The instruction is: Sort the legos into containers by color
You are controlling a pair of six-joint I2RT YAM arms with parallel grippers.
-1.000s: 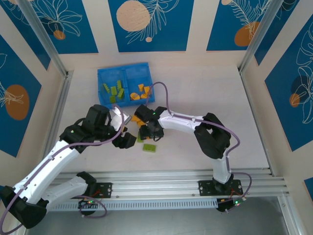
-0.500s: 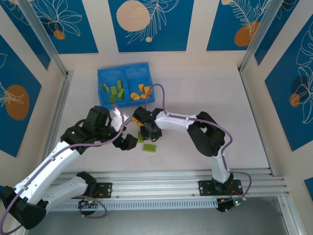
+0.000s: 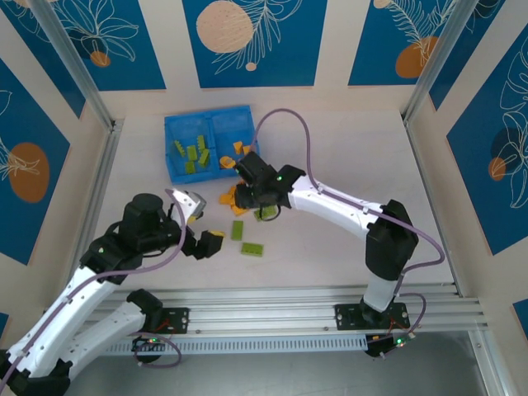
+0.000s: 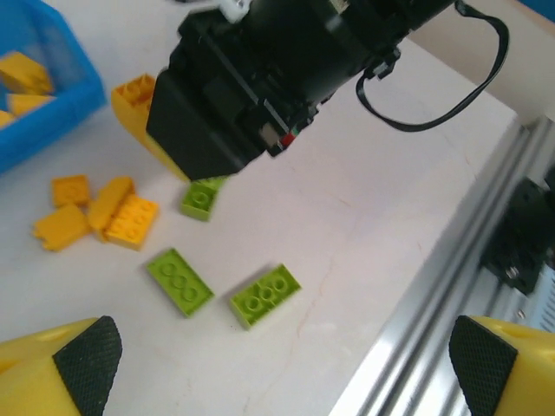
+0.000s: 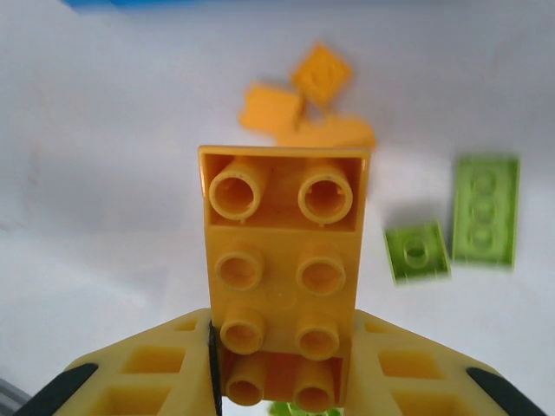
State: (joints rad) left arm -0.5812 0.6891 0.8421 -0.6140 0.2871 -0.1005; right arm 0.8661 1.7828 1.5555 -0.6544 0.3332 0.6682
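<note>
**Just short of the tray (image 3: pixel 208 118): right end effector (image 3: pixel 246 195) clenched on an orange-yellow brick (image 5: pixel 282 277)**

On the right wrist camera I see the brick pinched at one end. Its long axis runs straight out from the jaws, studs facing the lens. It looks lifted off the table (image 3: pixel 346 148).

From above, the tray sits just beyond that end effector, away from the arm bases and slightly left. Its right compartment (image 3: pixel 239 132) holds orange pieces and its left compartment (image 3: pixel 183 132) holds green ones. My call is that this brick goes to the right compartment. That's a short reach, and the right arm is the nearer one.

Left end effector (image 3: pixel 203 224) is released, jaws wide, nothing in it. It sits closer to the bases.

Loose on the table near the right wrist are green bricks (image 4: pixel 179 280) and a few orange bricks (image 4: pixel 130 221).

Risk as I see it: the brick's tip catches the tray's near wall.
</note>
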